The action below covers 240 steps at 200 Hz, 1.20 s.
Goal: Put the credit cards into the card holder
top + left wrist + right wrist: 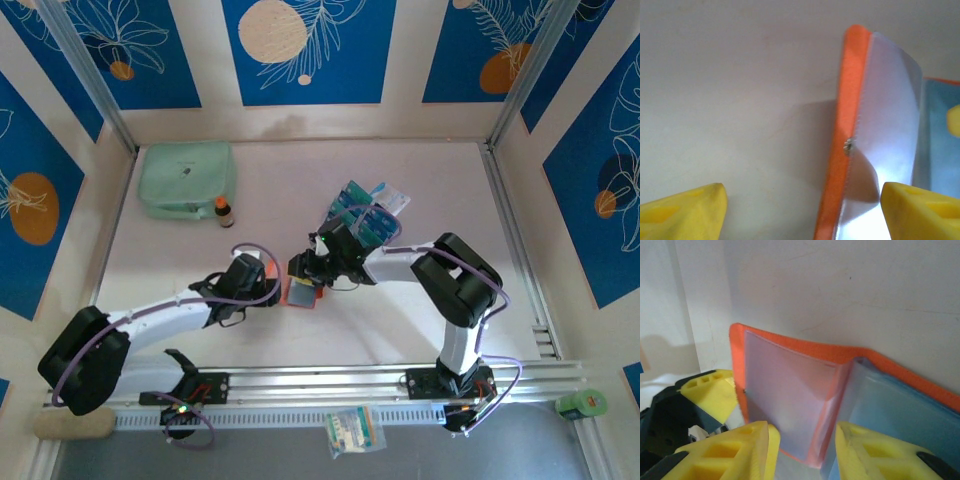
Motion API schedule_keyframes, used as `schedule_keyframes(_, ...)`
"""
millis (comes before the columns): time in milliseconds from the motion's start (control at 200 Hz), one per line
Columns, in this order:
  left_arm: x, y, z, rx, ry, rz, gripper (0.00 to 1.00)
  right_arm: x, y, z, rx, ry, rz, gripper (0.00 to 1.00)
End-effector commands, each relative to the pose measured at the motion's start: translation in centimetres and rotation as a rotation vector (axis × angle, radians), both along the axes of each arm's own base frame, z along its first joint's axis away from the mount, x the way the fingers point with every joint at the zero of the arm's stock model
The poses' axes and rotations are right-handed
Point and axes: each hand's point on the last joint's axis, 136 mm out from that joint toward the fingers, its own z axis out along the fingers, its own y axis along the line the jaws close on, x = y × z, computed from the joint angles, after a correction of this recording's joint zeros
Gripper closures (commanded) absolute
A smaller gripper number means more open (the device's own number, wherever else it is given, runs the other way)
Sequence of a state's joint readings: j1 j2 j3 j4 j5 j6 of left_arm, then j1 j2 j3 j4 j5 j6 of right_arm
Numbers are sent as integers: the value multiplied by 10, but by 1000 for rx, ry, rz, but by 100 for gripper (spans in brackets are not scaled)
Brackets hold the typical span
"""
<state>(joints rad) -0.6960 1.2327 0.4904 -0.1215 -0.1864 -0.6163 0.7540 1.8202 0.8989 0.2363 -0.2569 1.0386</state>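
Note:
The orange card holder (300,294) lies open on the table between my two grippers. In the left wrist view its orange cover (851,100) stands on edge, a clear pocket (887,115) beside it. My left gripper (803,192) is open and straddles that cover's lower end. My right gripper (804,430) is closing, with the near edge of a clear pocket leaf (790,395) standing between its fingers. A blue credit card (900,410) sits inside the right-hand pocket. Teal and blue packets lie in a loose pile behind the right gripper (306,268).
A mint-green zip pouch (187,178) lies at the back left with a small brown bottle (223,210) beside it. A sachet packet (353,432) and a green roll (580,404) sit in front of the rail. Patterned walls close in three sides.

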Motion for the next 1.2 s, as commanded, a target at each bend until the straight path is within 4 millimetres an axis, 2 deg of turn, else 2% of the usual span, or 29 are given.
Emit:
schedule_keyframes(0, 10, -11, 12, -1, -20, -35, 19, -7, -11, -2, -45, -22, 23, 61)
schedule_keyframes(160, 16, -11, 8, 31, -2, -33, 19, -10, -17, -8, -73, -17, 28, 62)
schedule_keyframes(365, 19, 0, -1, 71, 20, -3, 19, -17, -27, -15, -114, -19, 36, 64)
schedule_keyframes(655, 10, -2, -8, 42, 48, -25, 19, -20, -46, -22, -231, -62, 81, 65)
schedule_keyframes(960, 0, 0, -16, 9, 72, -15, 20, -16, -55, -29, -285, -67, 120, 67)
schedule_keyframes(1095, -3, 0, -18, -6, 74, -15, 20, -13, -52, -15, -265, -92, 147, 67)
schedule_keyframes(1195, -2, -1, -15, -13, 65, -14, 20, -5, -50, 15, -232, -143, 166, 67)
